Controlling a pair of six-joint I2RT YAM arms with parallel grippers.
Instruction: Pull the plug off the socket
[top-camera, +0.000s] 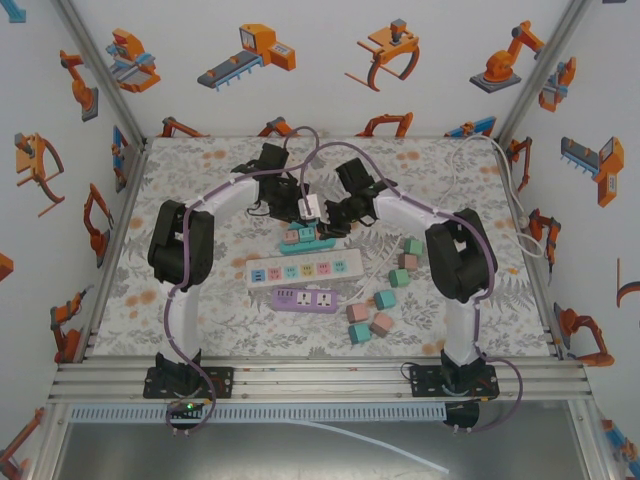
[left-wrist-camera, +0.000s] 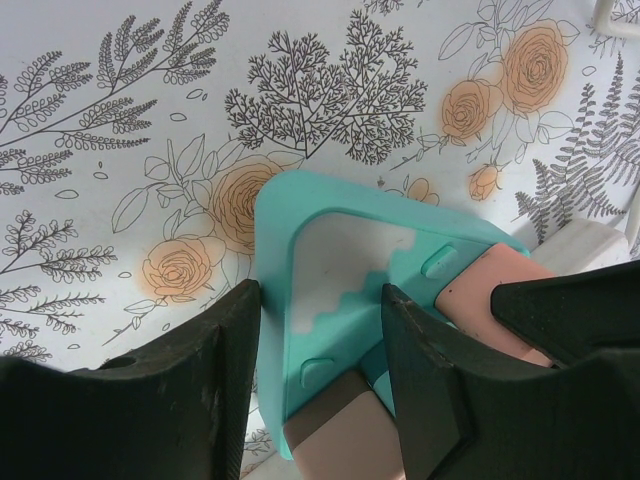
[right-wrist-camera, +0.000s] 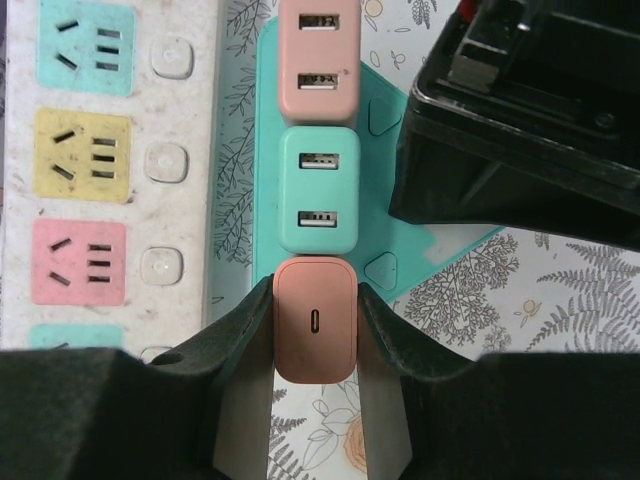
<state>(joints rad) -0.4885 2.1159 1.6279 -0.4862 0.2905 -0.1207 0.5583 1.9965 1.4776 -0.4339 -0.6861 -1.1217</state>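
A teal power strip (right-wrist-camera: 265, 150) lies on the flowered table and carries a row of three plugs: a pink one (right-wrist-camera: 318, 60), a teal one (right-wrist-camera: 318, 190) and a pink plug (right-wrist-camera: 315, 320) at its right end. My right gripper (right-wrist-camera: 315, 295) is shut on that end plug, one finger pressed to each side. In the left wrist view my left gripper (left-wrist-camera: 320, 300) is shut on the strip's (left-wrist-camera: 330, 250) far corner. In the top view both grippers meet over the strip (top-camera: 310, 243), the left (top-camera: 300, 207) beside the right (top-camera: 327, 215).
A white power strip (top-camera: 305, 268) lies just in front of the teal one, with a purple strip (top-camera: 305, 298) nearer still. Several loose pink and teal cube plugs (top-camera: 385, 300) are scattered to the right. A white cable (top-camera: 515, 190) runs along the right wall.
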